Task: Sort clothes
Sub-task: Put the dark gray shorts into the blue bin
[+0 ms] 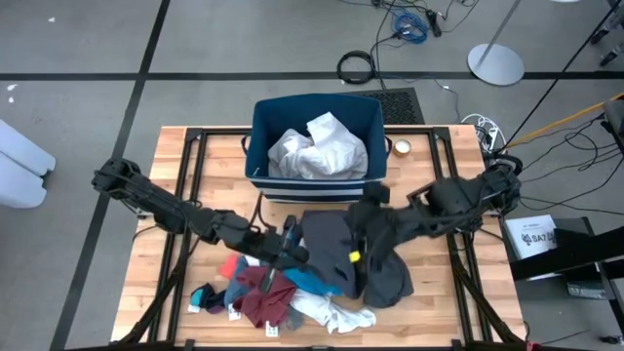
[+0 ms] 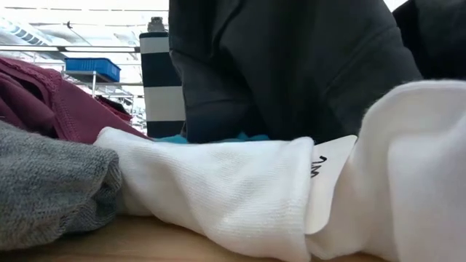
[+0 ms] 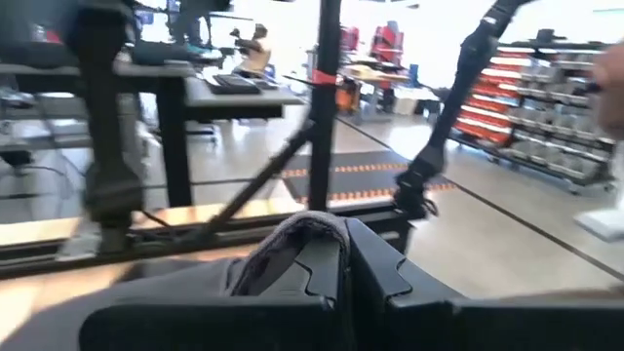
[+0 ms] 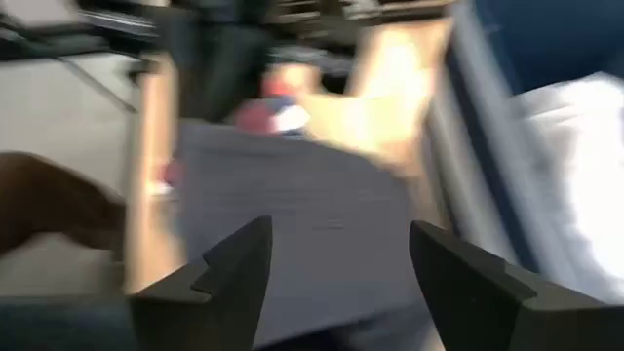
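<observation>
Left gripper [image 3: 336, 258] pinching a fold of the dark grey garment [image 1: 346, 255] at its left edge, mid-table. Right gripper [image 4: 336, 255] spreading wide over the same grey cloth. Lying beneath: maroon piece [image 1: 263, 292], bright blue piece [image 1: 310, 283], white sock [image 2: 218, 196]. Sitting behind, navy bin [image 1: 263, 156] holding white garments [image 1: 317, 148].

Left gripper [image 3: 336, 268] jaws pinch dark grey garment [image 3: 278, 258]; desks [image 3: 195, 93] beyond.
</observation>
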`<state>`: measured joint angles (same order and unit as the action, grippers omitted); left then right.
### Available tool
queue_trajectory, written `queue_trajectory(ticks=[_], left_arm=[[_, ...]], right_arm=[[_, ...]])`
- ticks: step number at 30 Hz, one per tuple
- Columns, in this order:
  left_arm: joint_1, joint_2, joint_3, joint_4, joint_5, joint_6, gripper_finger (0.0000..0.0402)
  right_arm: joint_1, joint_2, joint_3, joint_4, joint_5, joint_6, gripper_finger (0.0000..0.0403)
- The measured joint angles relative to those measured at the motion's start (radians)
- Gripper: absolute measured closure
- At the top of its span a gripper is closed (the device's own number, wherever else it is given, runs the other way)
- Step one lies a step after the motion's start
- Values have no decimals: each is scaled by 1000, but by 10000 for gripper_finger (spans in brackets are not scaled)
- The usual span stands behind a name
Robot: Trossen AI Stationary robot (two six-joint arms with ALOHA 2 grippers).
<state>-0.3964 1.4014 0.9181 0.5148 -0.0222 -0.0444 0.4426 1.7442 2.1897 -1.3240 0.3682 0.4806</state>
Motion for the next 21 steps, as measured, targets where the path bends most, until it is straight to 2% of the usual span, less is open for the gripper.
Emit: queue_trajectory(ticks=[2,9,16,21], left_arm=[[19,0,6,0,-1,0,394],[66,0,13,-1,18,-1,394],[70,0,13,-8,21,-2,394],[68,0,13,-4,22,-27,394]], right_arm=[[38,12,-25,20,24,61,166],[188,57,-168,108,367,173,181],[174,111,-210,312,395,95,183],[135,140,-209,277,385,125,183]])
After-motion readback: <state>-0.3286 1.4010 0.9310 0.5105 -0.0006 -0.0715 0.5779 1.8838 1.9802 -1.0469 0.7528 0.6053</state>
